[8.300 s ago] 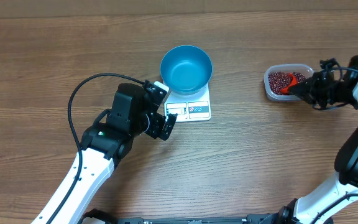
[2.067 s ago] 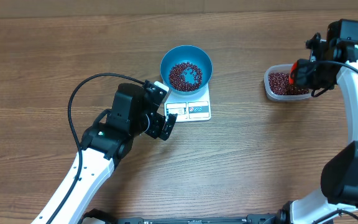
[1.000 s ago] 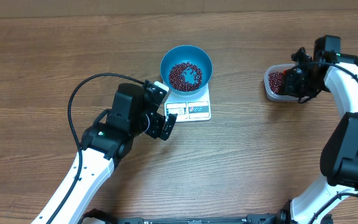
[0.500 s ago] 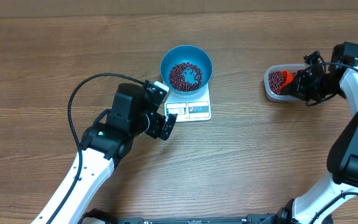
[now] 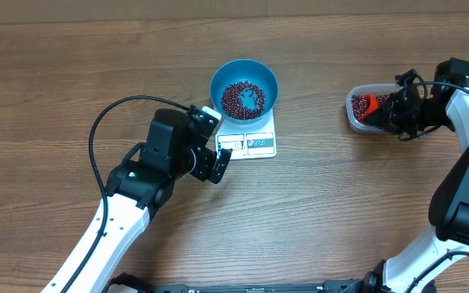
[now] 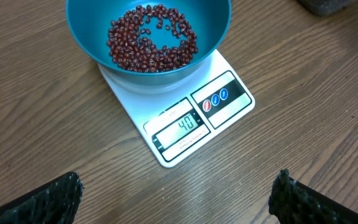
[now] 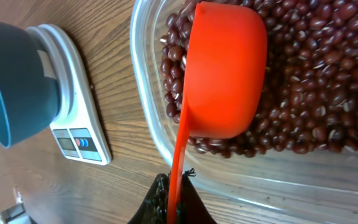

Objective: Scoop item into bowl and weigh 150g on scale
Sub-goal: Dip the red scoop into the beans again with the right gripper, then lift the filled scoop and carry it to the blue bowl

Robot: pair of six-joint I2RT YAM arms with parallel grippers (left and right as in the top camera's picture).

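Right pincer [image 7: 169, 208] clamped on the thin handle of an orange scoop [image 7: 225, 68], cup down on the beans [image 7: 316, 81] in the clear tub [image 7: 145, 106], likely set to dig up a load; the heap lies just past its tips. Left pincer [image 6: 173, 208] hangs spread wide and empty before the scale [image 6: 185, 146], probably to keep the display in sight. The blue bowl [image 6: 86, 25] there holds a shallow layer of beans.

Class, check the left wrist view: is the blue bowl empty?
No, a heap of beans lies in the bowl on the scale.
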